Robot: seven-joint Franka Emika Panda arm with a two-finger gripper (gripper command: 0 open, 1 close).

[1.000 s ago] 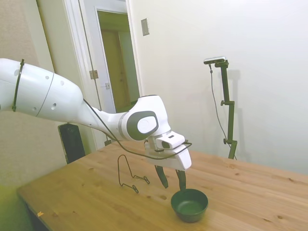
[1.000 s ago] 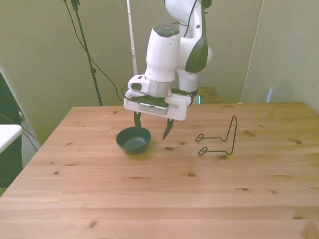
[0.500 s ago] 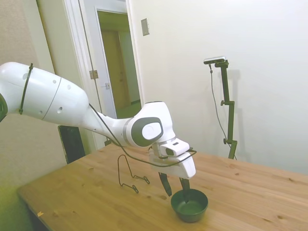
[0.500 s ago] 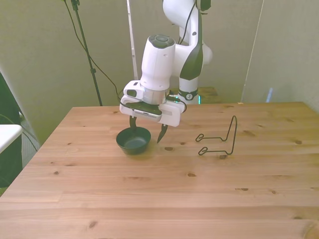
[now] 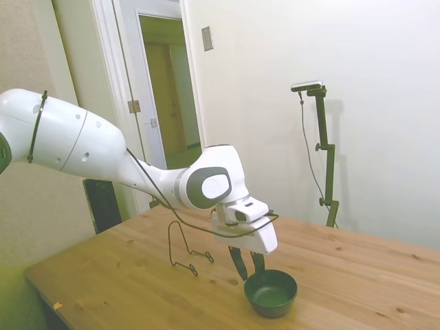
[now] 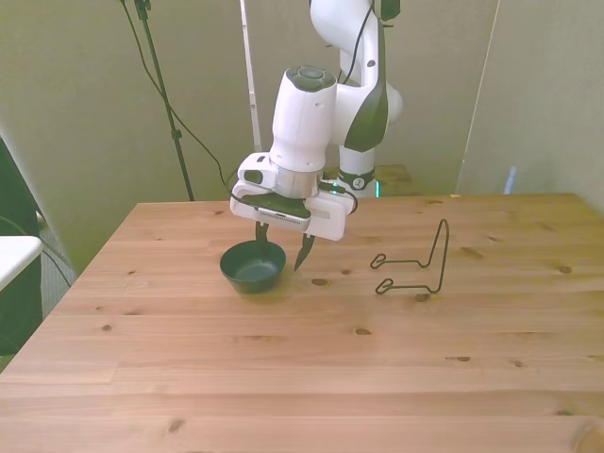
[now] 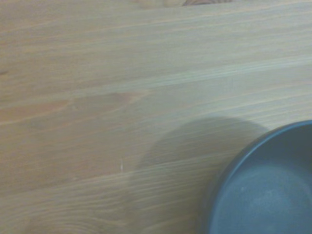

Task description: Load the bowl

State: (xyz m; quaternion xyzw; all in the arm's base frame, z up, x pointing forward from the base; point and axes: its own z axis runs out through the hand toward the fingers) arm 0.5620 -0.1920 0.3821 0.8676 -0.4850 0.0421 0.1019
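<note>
Dark green bowl (image 6: pixel 253 266): sits upright on the wooden worktop (image 6: pixel 311 368), toward the front view's left, well apart from the wire rack (image 6: pixel 415 262).
Bowl's axis: round, so no long axis to speak of; its mouth faces straight up and its flat base rests on the wood. It looks empty inside, in the wrist view (image 7: pixel 265 190) too.
Claw (image 6: pixel 279 249): low at the bowl's near wall on the rack side, fingers pointing down. They are still wide apart and grip nothing. One finger looks to hang over the rim and the other outside it, but whether either touches the rim I cannot tell.
Step in hand: probably pinching the bowl's rim so it can be carried to the rack.
Doing it well: keep the wall centred in the gap, go down until the fingers overlap a good depth of wall, then squeeze evenly.
Risk: the bowl is light and may slide or tip if one finger lands first.
Lift: straight up, keeping the mouth level.
</note>
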